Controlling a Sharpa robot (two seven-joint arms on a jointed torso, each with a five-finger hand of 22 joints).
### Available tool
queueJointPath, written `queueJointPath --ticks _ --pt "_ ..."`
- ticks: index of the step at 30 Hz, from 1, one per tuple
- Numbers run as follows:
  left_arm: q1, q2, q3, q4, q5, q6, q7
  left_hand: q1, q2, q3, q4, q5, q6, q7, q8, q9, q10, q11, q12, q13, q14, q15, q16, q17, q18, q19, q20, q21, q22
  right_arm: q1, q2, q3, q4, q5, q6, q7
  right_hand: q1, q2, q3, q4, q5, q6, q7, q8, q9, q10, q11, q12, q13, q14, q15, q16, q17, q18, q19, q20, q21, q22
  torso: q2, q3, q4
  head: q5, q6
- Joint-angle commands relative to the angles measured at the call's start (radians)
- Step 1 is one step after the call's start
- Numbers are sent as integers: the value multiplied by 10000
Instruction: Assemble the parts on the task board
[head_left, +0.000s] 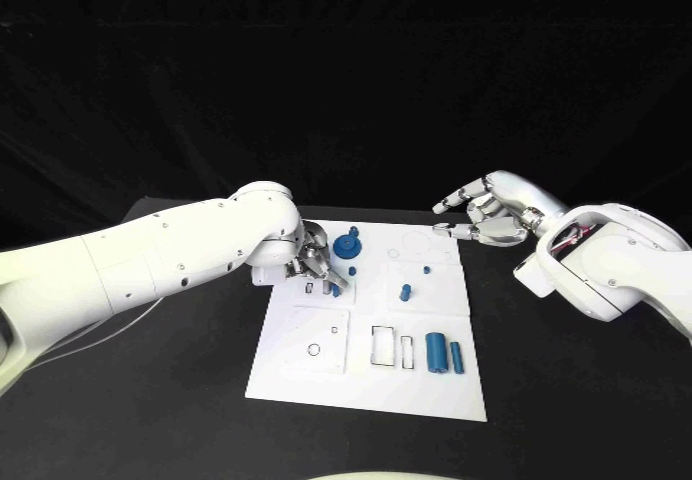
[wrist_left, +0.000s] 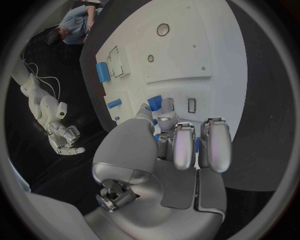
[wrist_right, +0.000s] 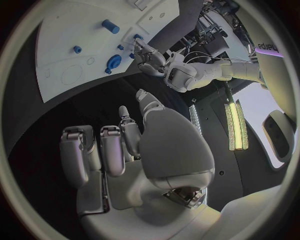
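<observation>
Board white, flat on black table, near edge closest to robot. Near end: two blue cylinders lying side by side just right of two rectangular slots; a small ring outline on the left plate. Mid board: small blue peg, tiny blue stud beyond it. Left hand down over board's left-centre, fingers curled round a small blue part at a slot; part mostly hidden, looks gripped. Blue round knob piece just beyond the fingers. Right hand hovers off board's far right corner, fingers apart and loosely bent, holding nothing
</observation>
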Motion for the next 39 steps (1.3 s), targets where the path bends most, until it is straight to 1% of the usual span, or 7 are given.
queueJointPath --ticks 1,14,16,20,24,32,39 --pt "-5 32 4 43 181 -145 24 197 -3 146 -2 70 -98 -15 29 35 -106 7 -107 -114 511 -39 -43 698 -143 -1 37 42 -30 -10 4 1 12 -115 134 -23 -5 47 -10 -53 57 -32 -16 67 7 -1 -43 -24 530 715 -60 -33 1148 25 603 -79 -46 2199 3 -3 9 0 7" --pt "-7 16 5 72 529 -259 57 2264 -84 2246 -989 169 -417 -78 -161 135 -387 -75 -617 -544 513 -126 -74 728 -131 -45 -35 19 -56 -15 14 -2 -2 -121 177 -39 -5 47 -10 -53 57 -32 -16 67 7 -1 -43 -24 530 715 -60 -33 1148 25 603 -79 -46 2199 6 -3 10 4 -40" --pt "-8 -7 5 89 564 -284 63 2410 -340 2995 -1099 186 -464 -36 -225 142 -431 -31 -755 -647 514 -105 -79 738 -131 -50 -29 16 -56 -16 10 -3 -4 -121 184 -42 -5 47 -10 -53 57 -32 -16 67 7 -1 -43 -24 530 715 -60 -33 1148 25 603 -79 -46 2199 5 -1 14 -2 -45" --pt "-11 -78 9 152 680 -397 84 1869 -1564 5905 -1328 168 -445 65 -187 348 -328 100 -903 -787 518 -38 -95 769 -117 -60 31 17 -39 -16 6 -5 -12 -121 193 -44 -2 47 -8 -55 67 -32 -16 68 7 1 -43 -23 531 713 -61 -40 1138 28 594 -80 -57 2191 9 0 16 4 -30" --pt "-16 -182 22 246 819 -655 128 976 -2315 8020 -1796 872 -422 130 -11 630 -248 130 -862 -789 524 11 -107 792 -129 -59 104 30 -12 -28 13 -9 -40 -121 203 -40 1 47 -7 -58 75 -32 -17 69 7 2 -44 -22 532 711 -61 -45 1130 31 588 -80 -67 2184 9 3 22 17 -25" --pt "-18 -587 59 665 1181 -1745 222 -59 -2705 9272 -2484 2039 -271 78 331 1041 100 21 -482 -429 538 -41 -108 833 -145 -10 52 86 97 -71 13 -17 -71 -121 209 -30 1 47 -7 -58 75 -32 -17 69 7 2 -44 -22 532 711 -61 -45 1130 31 588 -80 -67 2184 10 14 20 59 -57" --pt "-70 -1008 64 1243 1083 -3007 292 -490 -2841 9583 -2776 2558 -152 -12 509 1233 417 -65 -118 -33 545 -114 -112 851 -157 27 -27 124 169 -81 -37 -19 -56 -121 197 -18 1 47 -7 -58 75 -32 -17 69 7 2 -44 -22 532 711 -61 -45 1130 31 588 -80 -67 2184 7 20 24 62 -99"
